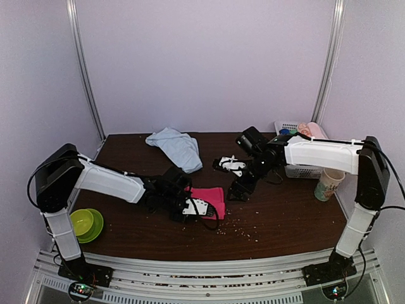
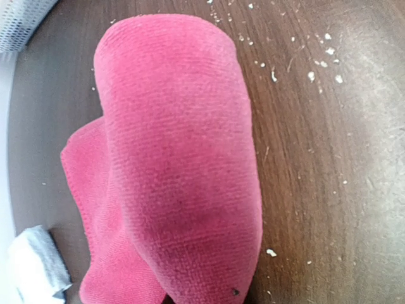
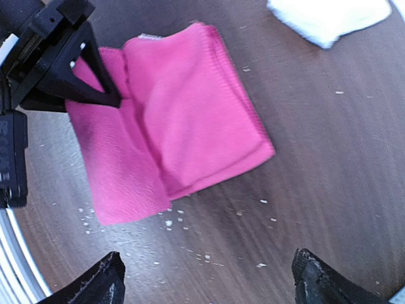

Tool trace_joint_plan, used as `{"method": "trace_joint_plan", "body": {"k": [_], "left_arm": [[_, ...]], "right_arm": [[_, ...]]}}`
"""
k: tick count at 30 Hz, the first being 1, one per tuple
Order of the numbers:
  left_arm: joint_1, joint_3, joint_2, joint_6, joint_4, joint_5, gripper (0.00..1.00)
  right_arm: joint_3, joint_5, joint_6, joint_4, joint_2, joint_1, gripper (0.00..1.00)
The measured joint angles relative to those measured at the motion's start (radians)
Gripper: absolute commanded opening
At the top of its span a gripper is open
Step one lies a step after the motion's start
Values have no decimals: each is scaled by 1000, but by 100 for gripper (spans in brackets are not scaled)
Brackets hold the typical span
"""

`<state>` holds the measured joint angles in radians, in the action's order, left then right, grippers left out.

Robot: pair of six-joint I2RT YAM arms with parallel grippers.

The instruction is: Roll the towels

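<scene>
From above, the pink towel [image 1: 215, 195] lies folded near the middle of the worktop [image 1: 285, 218], between the two arms. The left gripper [image 1: 192, 206] sits at its left edge, and the right gripper [image 1: 237, 190] hangs just beside its right edge. The blue towel [image 1: 177, 147] lies crumpled at the far side, well apart from both.

The left wrist view is filled by a pink fold rising toward the lens. Its own fingers are hidden there.

In the right wrist view, the left fingers [image 3: 95, 82] are closed on the towel's edge, with a flap turned over. The right fingers [image 3: 95, 285] stand wide and hold nothing. The towel lies straight ahead of them, its long axis slanting across the view. The left arm looks the better placed to roll.
</scene>
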<state>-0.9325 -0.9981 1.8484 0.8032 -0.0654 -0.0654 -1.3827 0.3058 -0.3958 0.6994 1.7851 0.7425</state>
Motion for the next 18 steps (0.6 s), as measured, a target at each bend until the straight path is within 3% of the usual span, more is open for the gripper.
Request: {"method": "trace_joint_plan", "body": {"k": [11, 18], "left_arm": [[112, -205, 90, -89, -284, -256, 0], [159, -323, 163, -134, -427, -366, 0]], "right_arm": [[366, -103, 6, -380, -217, -2, 91], [504, -188, -85, -615, -280, 107, 92]]}}
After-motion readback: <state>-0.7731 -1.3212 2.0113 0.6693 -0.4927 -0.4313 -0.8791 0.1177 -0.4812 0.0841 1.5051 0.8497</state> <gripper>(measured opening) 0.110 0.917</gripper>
